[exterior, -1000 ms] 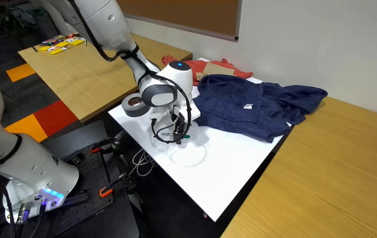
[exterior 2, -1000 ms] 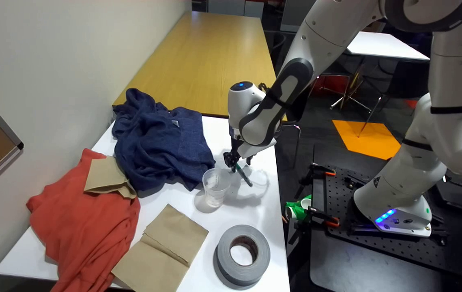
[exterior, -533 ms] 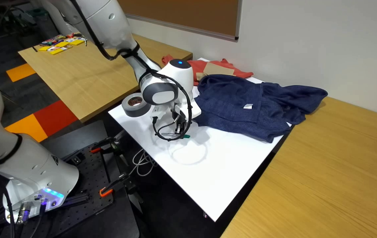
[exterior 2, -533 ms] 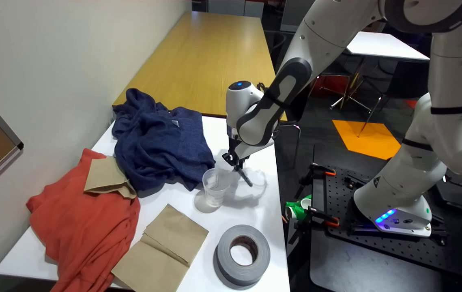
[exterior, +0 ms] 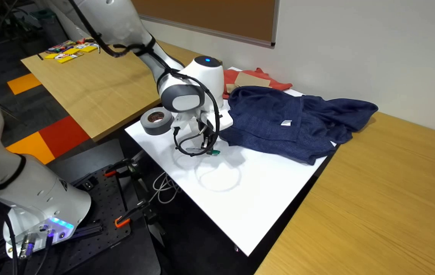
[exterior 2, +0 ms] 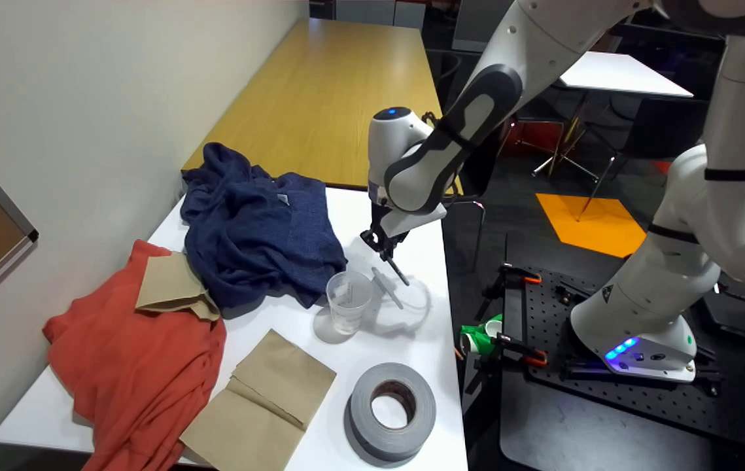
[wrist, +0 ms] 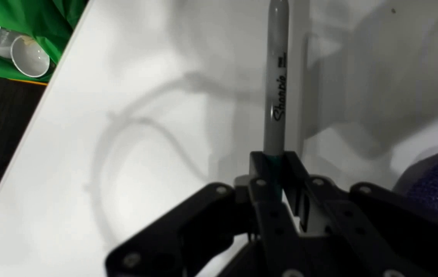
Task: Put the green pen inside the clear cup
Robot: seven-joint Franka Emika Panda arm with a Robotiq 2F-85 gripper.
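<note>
The green pen [wrist: 276, 84], a grey-barrelled marker with a green cap, is pinched at its cap end by my gripper [wrist: 273, 157], which is shut on it. In an exterior view the pen [exterior 2: 398, 271] sticks out sideways below the gripper [exterior 2: 386, 254], slanted a little, with its shadow apart from it on the white table. The cap [exterior: 215, 152] shows past the cable in an exterior view. Upright on the table, close by the gripper, stands the clear cup [exterior 2: 349, 304], with nothing visible inside. The arm hides the cup in an exterior view.
A grey tape roll [exterior 2: 392, 411] and brown paper [exterior 2: 261, 405] lie near the cup. A dark blue cloth [exterior 2: 261, 229] and a red cloth [exterior 2: 143, 366] are heaped along the wall side. The table edge [wrist: 30, 127] runs beside the gripper.
The fingers, apart around the pen a second ago, have closed on its cap. Gripper and pen have since risen a little off the table. The cup has stayed put.
</note>
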